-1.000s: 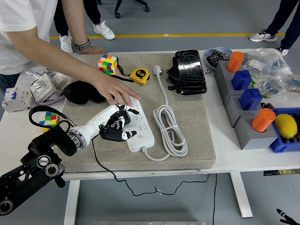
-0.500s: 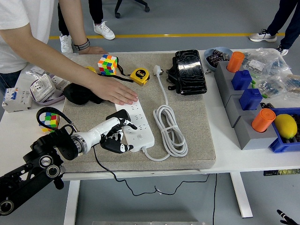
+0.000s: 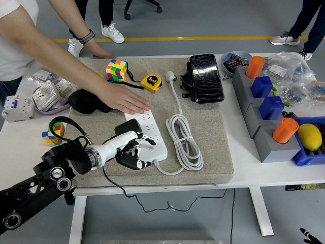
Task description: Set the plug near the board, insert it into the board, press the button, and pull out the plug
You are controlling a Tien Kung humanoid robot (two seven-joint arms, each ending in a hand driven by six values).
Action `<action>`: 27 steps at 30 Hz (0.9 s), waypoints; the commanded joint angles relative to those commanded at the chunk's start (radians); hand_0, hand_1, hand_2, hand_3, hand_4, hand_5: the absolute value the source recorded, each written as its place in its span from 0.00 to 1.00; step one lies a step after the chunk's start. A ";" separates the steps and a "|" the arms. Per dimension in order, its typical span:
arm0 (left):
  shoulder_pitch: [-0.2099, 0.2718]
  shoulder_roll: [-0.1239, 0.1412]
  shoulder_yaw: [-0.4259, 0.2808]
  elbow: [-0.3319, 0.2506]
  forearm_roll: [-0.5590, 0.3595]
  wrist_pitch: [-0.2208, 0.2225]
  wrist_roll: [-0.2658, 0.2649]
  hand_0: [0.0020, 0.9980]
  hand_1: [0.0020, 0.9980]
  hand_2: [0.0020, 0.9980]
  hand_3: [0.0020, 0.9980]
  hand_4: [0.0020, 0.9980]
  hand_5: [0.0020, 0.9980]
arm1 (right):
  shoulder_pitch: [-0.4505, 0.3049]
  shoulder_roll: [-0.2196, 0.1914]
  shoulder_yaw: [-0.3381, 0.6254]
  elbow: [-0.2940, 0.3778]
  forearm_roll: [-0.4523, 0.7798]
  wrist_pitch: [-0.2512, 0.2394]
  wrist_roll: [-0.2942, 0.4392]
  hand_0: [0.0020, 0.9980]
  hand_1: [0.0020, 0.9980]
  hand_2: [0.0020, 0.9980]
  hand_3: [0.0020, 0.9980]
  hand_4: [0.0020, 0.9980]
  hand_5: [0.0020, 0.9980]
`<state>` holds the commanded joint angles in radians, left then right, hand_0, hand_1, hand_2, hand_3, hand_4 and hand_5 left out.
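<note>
A white power strip [image 3: 154, 133] lies on the grey mat [image 3: 216, 137], its white cord [image 3: 184, 143] coiled to its right and ending in a white plug [image 3: 170, 77]. My left hand [image 3: 135, 152] is at the strip's near left edge, fingers off a black plug [image 3: 130, 161] behind it. The plug's black cable [image 3: 114, 182] hangs over the table's front edge. I cannot tell if the plug touches the strip. A person's hand [image 3: 126, 100] lies flat on the strip's far end. My right arm is out of view.
A Rubik's cube [image 3: 116, 69], a yellow tape measure [image 3: 151, 82] and a black pouch [image 3: 205, 77] lie at the back of the mat. A black cloth item [image 3: 85, 100] is left of the strip. Grey and blue blocks with orange cylinders [image 3: 269, 109] stand at the right.
My left hand has lowered at the strip's near left edge. The person's hand has flattened on the strip's far end.
</note>
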<state>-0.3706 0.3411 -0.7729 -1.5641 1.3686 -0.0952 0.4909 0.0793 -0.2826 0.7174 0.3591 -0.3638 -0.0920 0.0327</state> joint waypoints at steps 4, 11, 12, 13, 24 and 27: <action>-0.008 -0.003 0.010 0.014 0.004 -0.003 0.010 0.06 0.10 0.15 0.76 0.77 0.00 | 0.000 0.000 0.002 0.000 0.000 0.000 0.000 0.57 0.64 0.62 0.55 0.96 0.53; -0.009 0.000 0.015 0.030 0.025 -0.009 0.026 0.06 0.10 0.15 0.76 0.77 0.00 | -0.001 0.000 0.004 0.000 -0.002 0.000 0.000 0.57 0.64 0.62 0.55 0.96 0.53; -0.009 0.000 0.015 0.032 0.026 -0.009 0.028 0.06 0.10 0.15 0.76 0.77 0.00 | -0.002 0.000 0.004 0.001 -0.002 0.000 0.000 0.57 0.64 0.62 0.55 0.96 0.53; -0.009 0.000 0.015 0.033 0.025 -0.010 0.028 0.06 0.10 0.15 0.76 0.77 0.00 | -0.002 0.000 0.004 0.001 -0.003 0.000 0.000 0.57 0.64 0.62 0.55 0.96 0.53; -0.016 -0.001 0.029 0.037 0.006 -0.016 0.027 0.06 0.10 0.15 0.75 0.77 0.00 | -0.001 0.000 0.014 0.006 -0.011 -0.001 0.000 0.57 0.64 0.62 0.55 0.96 0.53; -0.019 -0.002 0.034 0.042 0.008 -0.016 0.029 0.06 0.10 0.15 0.75 0.77 0.00 | -0.001 0.000 0.013 0.005 -0.010 -0.001 0.000 0.57 0.64 0.62 0.55 0.96 0.53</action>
<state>-0.3899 0.3387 -0.7387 -1.5222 1.3764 -0.1108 0.5200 0.0779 -0.2823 0.7305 0.3642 -0.3736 -0.0932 0.0330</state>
